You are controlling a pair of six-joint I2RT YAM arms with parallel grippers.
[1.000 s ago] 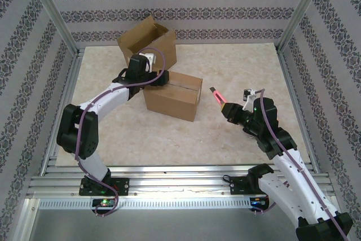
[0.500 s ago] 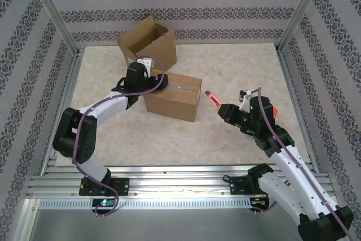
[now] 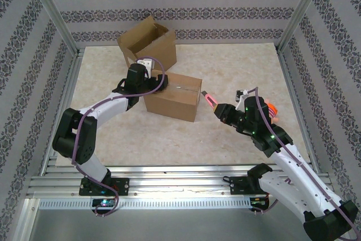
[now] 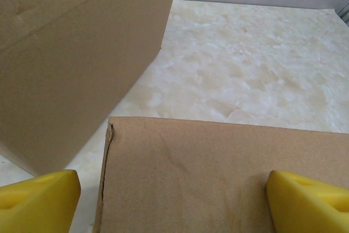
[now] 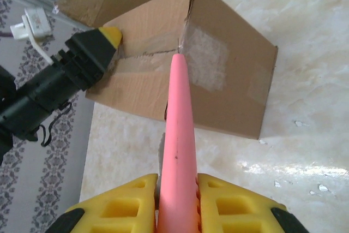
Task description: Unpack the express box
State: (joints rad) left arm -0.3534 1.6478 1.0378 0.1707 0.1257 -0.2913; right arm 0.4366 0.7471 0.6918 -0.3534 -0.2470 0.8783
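The sealed brown express box (image 3: 176,101) lies mid-table, with clear tape (image 5: 208,58) over its top seam. My left gripper (image 3: 149,80) stands open over the box's left end. In the left wrist view its yellow fingertips (image 4: 38,203) frame the cardboard top (image 4: 218,173), one just off the box's left edge and the other over the top. My right gripper (image 5: 177,189) is shut on a pink cutter (image 5: 179,118). The cutter's tip sits at the taped seam on the box's right end. In the top view the cutter (image 3: 210,100) reaches left from the right gripper (image 3: 224,111).
An open, empty-looking cardboard box (image 3: 149,43) stands just behind the sealed one, and its wall (image 4: 71,53) is close on the left gripper's left. Aluminium frame posts (image 3: 53,23) and patterned walls ring the table. Bare marble surface (image 3: 248,66) lies to the right.
My right arm has carried the cutter left until its tip reached the sealed box's right end. The left gripper settled slightly down onto the box's left end.
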